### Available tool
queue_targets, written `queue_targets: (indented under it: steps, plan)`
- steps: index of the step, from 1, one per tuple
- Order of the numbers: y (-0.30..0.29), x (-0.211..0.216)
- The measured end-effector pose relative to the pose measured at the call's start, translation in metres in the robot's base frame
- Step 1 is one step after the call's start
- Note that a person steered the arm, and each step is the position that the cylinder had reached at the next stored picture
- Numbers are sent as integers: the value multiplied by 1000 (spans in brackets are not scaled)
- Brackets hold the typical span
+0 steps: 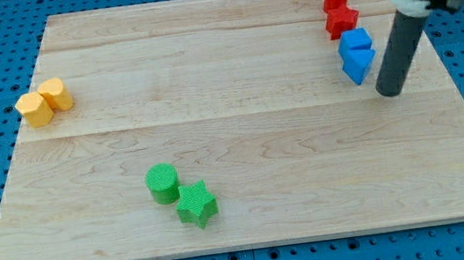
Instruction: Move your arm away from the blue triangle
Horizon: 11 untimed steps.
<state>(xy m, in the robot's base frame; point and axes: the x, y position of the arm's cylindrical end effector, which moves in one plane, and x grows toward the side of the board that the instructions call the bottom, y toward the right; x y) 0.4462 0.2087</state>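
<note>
The blue triangle (pixel 356 64) lies near the view's top right, touching a blue cube (pixel 355 42) just above it. My tip (pixel 390 92) rests on the board just right of and slightly below the blue triangle, a small gap apart. The dark rod rises from it toward the view's top right corner.
Two red blocks (pixel 339 10) sit stacked in a column above the blue ones. A yellow pair (pixel 44 101) lies at the view's left. A green cylinder (pixel 163 184) and a green star (pixel 196 204) lie at the bottom centre. The wooden board (pixel 232 130) ends on a blue pegboard.
</note>
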Motion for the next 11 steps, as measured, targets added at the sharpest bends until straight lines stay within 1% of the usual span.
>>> queue_targets:
  steps: [1,2,3,4,5,6,7,8,10,11]
  plan:
    - [38,-38]
    - [41,-54]
    - [30,-32]
    - [4,-21]
    - [-26,-21]
    - [-39,-16]
    - [-84,6]
    - [-176,0]
    - [-436,5]
    - [-513,-26]
